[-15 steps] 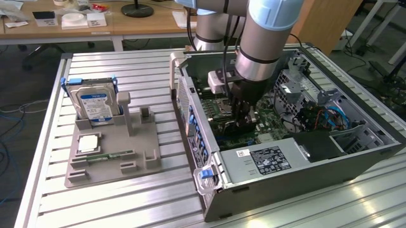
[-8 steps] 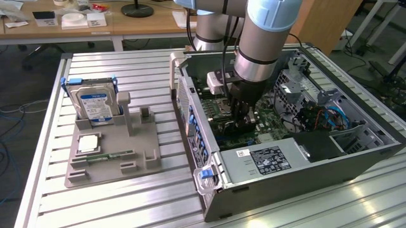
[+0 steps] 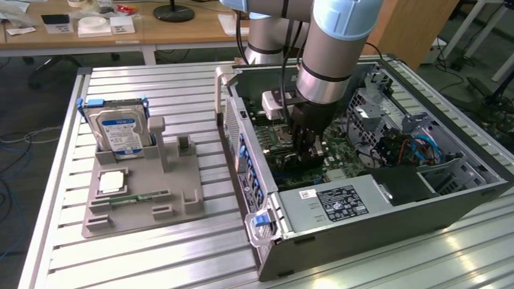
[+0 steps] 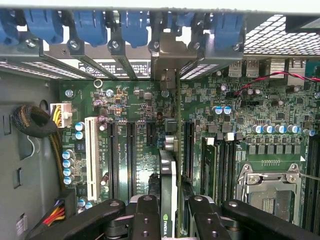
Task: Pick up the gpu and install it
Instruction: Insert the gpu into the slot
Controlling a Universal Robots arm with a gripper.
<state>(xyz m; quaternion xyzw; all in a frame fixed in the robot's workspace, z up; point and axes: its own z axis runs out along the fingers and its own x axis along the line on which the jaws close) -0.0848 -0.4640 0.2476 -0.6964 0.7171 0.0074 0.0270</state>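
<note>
Edgewise, gpu (image 4: 172, 185) between tool (image 4: 170, 215) fingers.

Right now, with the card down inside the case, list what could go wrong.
1. The gpu, held edge-on in the gripper, may miss its slot and scrape the motherboard.
2. Its end bracket could catch the rear bracket frame.
3. If tilted, pressing down could stress the card.

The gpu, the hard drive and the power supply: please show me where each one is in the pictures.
gpu (image 4: 177, 150): wrist view, on its thin edge above the slots.
hard drive (image 3: 120, 129): exterior view, on its blue-white label.
power supply (image 3: 341, 201): exterior view, on its black label.
</note>
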